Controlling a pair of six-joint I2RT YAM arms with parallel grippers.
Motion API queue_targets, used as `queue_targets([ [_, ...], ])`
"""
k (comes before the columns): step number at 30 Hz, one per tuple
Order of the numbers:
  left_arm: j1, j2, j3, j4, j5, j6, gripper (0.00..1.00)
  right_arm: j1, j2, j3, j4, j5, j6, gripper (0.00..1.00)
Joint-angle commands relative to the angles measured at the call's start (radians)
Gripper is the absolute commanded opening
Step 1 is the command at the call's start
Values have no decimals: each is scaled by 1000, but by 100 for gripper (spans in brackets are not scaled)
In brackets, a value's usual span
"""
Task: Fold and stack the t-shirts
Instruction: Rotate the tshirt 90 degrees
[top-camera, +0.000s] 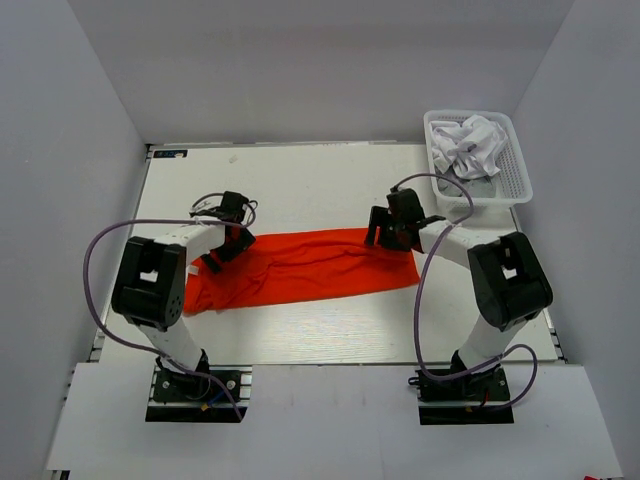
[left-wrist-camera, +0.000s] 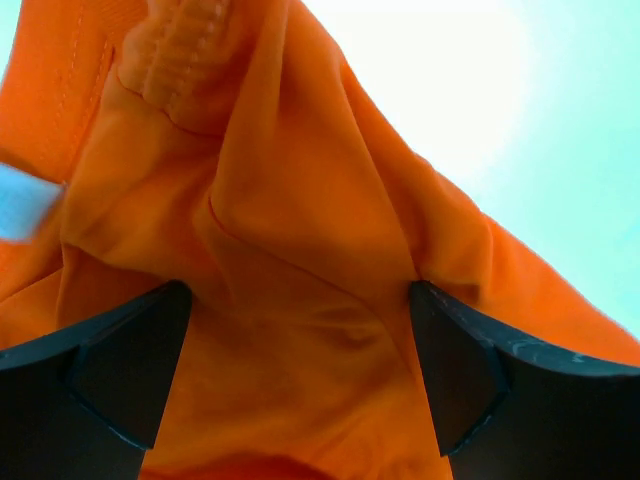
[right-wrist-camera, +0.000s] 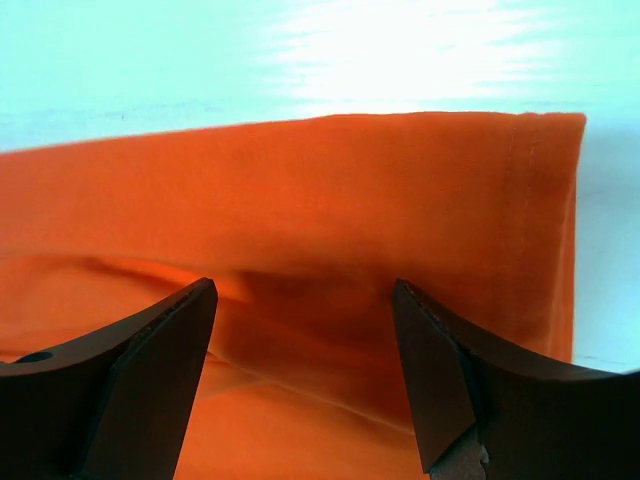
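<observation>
The orange-red t-shirt (top-camera: 300, 268) lies as a long folded band across the middle of the table. My left gripper (top-camera: 228, 240) is open, low over its left end; the left wrist view shows bunched orange cloth (left-wrist-camera: 300, 300) with a seam between the spread fingers (left-wrist-camera: 130, 370). My right gripper (top-camera: 392, 236) is open over the shirt's far right edge; the right wrist view shows flat cloth (right-wrist-camera: 300, 200) with a stitched hem (right-wrist-camera: 520, 200) beyond the fingers (right-wrist-camera: 440, 370). White and grey t-shirts (top-camera: 468, 146) lie crumpled in the basket.
A white plastic lattice basket (top-camera: 515, 180) stands at the table's back right corner. Grey walls close in on three sides. Purple cables (top-camera: 100, 260) loop off both arms.
</observation>
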Motion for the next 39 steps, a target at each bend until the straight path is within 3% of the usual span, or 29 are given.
queue_targets([
  [1,21,153,67,126,81,25,100,5,-24,-11,12,-63,12,77],
  [5,30,375,294,125,92,85,100,57,-95,-145,23,-237,-19,76],
  [7,30,560,533,111,157,159,100,128,-125,-197,-19,-320,-95,76],
  [8,30,561,626,111,187,194,100,193,-118,-197,-37,-338,-95,76],
  [9,18,718,850,84,207,212,100,267,-147,-234,-43,-367,-153,74],
  [11,9,896,1147,-13,390,274,100,366,-177,-254,-33,-389,-184,74],
  [12,-2,981,1416,-63,455,295,100,426,-181,-268,-25,-419,-236,74],
  [13,-2,1097,1494,-44,534,309,100,453,-168,-268,6,-460,-261,74],
  [14,-17,1116,1515,21,587,344,100,491,-159,-263,15,-511,-287,75],
  [15,-18,1117,1444,195,637,332,100,523,-124,-219,10,-516,-339,75],
  [18,-18,1086,1346,374,629,276,100,589,-61,-151,3,-550,-390,74],
  [22,-18,1176,1513,375,639,262,100,640,-61,-119,0,-533,-450,74],
  [26,-18,1134,1413,482,610,239,100,675,-43,-81,-55,-502,-470,75],
  [30,-18,1124,1471,482,633,248,100,688,-99,-85,-28,-469,-509,76],
  [34,-18,1002,1420,504,633,281,100,685,-176,-107,41,-369,-487,81],
  [36,-18,928,1434,490,633,314,100,682,-223,-127,78,-341,-459,90],
  [39,-18,832,1458,423,664,361,100,679,-265,-145,114,-334,-451,90],
])
